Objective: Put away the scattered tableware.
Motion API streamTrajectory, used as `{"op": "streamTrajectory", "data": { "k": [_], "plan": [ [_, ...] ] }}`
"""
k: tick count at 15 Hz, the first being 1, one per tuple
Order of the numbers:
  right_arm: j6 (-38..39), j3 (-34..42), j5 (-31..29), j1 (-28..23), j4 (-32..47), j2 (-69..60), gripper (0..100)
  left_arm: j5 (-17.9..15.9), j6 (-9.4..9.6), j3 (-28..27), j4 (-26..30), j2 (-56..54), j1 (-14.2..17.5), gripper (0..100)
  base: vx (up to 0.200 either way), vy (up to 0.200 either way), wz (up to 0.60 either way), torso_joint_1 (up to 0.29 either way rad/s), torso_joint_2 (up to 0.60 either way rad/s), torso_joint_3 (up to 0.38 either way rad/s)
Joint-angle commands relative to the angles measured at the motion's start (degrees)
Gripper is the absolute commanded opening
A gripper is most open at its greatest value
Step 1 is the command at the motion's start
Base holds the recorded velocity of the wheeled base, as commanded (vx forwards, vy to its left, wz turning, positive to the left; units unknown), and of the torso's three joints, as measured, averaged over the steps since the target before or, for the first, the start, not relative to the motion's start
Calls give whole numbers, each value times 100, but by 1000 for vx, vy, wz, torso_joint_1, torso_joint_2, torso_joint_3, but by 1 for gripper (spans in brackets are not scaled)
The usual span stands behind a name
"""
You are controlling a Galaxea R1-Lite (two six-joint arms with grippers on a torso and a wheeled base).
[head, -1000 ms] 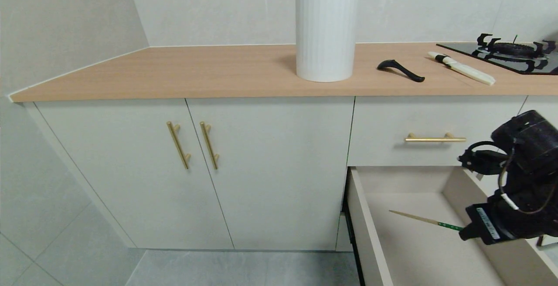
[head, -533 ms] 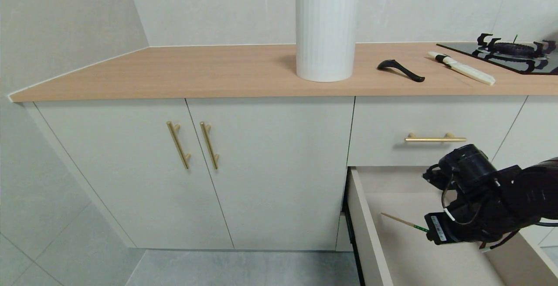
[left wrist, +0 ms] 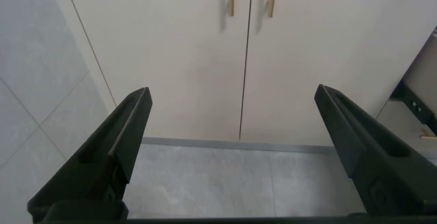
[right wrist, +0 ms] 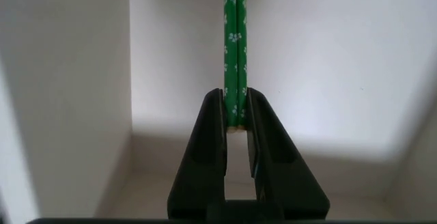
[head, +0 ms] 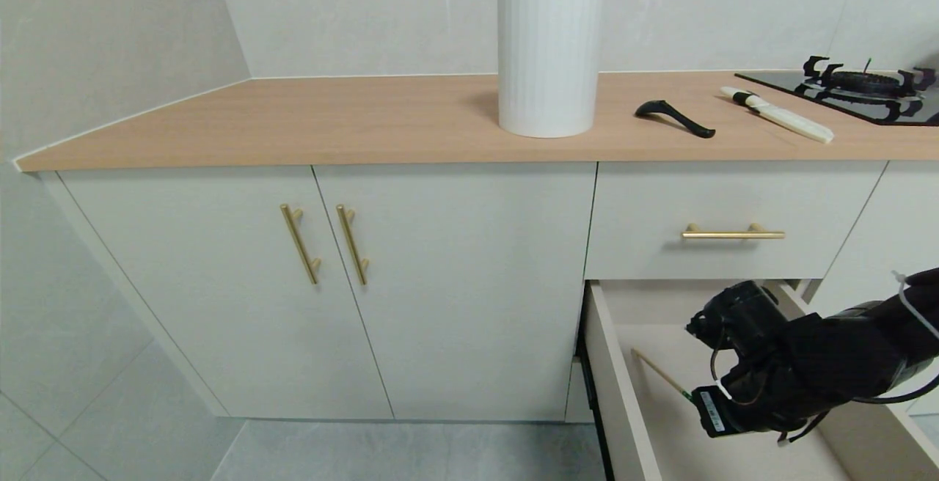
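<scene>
Right gripper (head: 697, 402) low inside the open drawer (head: 612, 378), fingers clamped on a pair of chopsticks (head: 659, 374) at their green-patterned end. In the right wrist view the two sticks (right wrist: 235, 39) lie side by side, pinched between the black fingertips (right wrist: 235, 111), pale ends pointing away toward the drawer's back wall.

Since a second ago the right arm has dropped deeper into the drawer and swung toward its left side. The chopsticks came with it, tips now close to the left wall.

Left gripper (left wrist: 232, 111) hangs with its fingers wide apart above grey floor, facing the closed cabinet doors (left wrist: 246, 53).

Farther back on the countertop (head: 330, 118), nothing has shifted: white ribbed canister (head: 550, 56), black scoop (head: 673, 116), white knife (head: 776, 114), and the stove burner (head: 866, 89) at the far right.
</scene>
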Motion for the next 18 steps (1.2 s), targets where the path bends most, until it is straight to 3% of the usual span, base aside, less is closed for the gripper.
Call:
{"op": "streamTrajectory", "data": {
  "k": [1,6,15,16,18],
  "plan": [
    [3,96,3,76,-117,375,0,2,-8,2,-2,2,-1,100,0,0,0,0,0,0],
    [-15,676,20,129,-1576,1157,0,2,1,2,-2,2,-1,100,0,0,0,0,0,0],
    [-6,694,29,129,-1937,1315,0,2,1,-6,-2,2,-1,100,0,0,0,0,0,0],
    [-6,694,29,129,-1937,1315,100,2,1,-6,-2,2,-1,100,0,0,0,0,0,0],
    [-6,694,29,129,-1946,1306,100,2,1,2,-2,2,-1,100,0,0,0,0,0,0]
  ]
}}
